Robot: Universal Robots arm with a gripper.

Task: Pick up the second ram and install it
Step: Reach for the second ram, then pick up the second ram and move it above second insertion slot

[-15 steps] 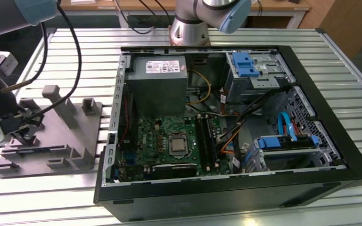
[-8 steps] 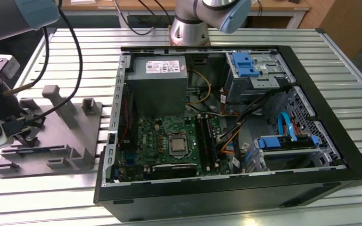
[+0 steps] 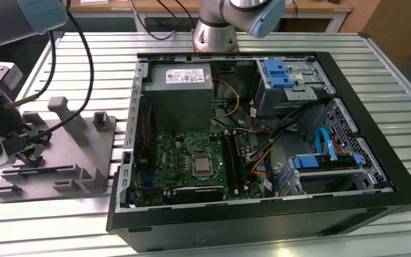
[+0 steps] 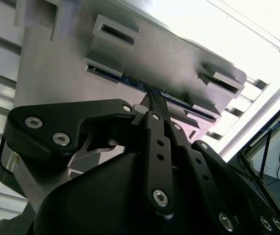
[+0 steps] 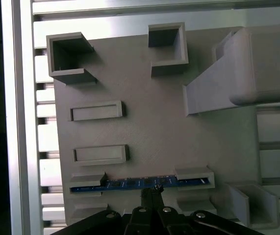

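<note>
The second ram (image 5: pixel 130 184) is a thin bluish-dark stick standing on edge in a slot of the grey holder block (image 5: pixel 154 127), at the exterior view's left (image 3: pixel 46 171). My gripper (image 5: pixel 152 192) sits at the middle of the stick's long edge. Its black fingers are drawn together there, and in the second wrist view the tips (image 4: pixel 152 96) meet the ram (image 4: pixel 135 82). The ram still rests in its slot. In the exterior view the gripper (image 3: pixel 34 159) hangs low over the holder. The green board (image 3: pixel 184 155) lies inside the open computer case, with long black slots (image 3: pixel 233 160) beside the processor.
The holder block (image 3: pixel 70 155) has raised posts and empty pockets around the ram. The open black case (image 3: pixel 377 193) stands at the exterior view's right, with a grey power supply (image 3: pixel 180 93), blue drive brackets (image 3: pixel 277 72) and loose cables. All of it rests on a slatted metal table (image 3: pixel 62 225).
</note>
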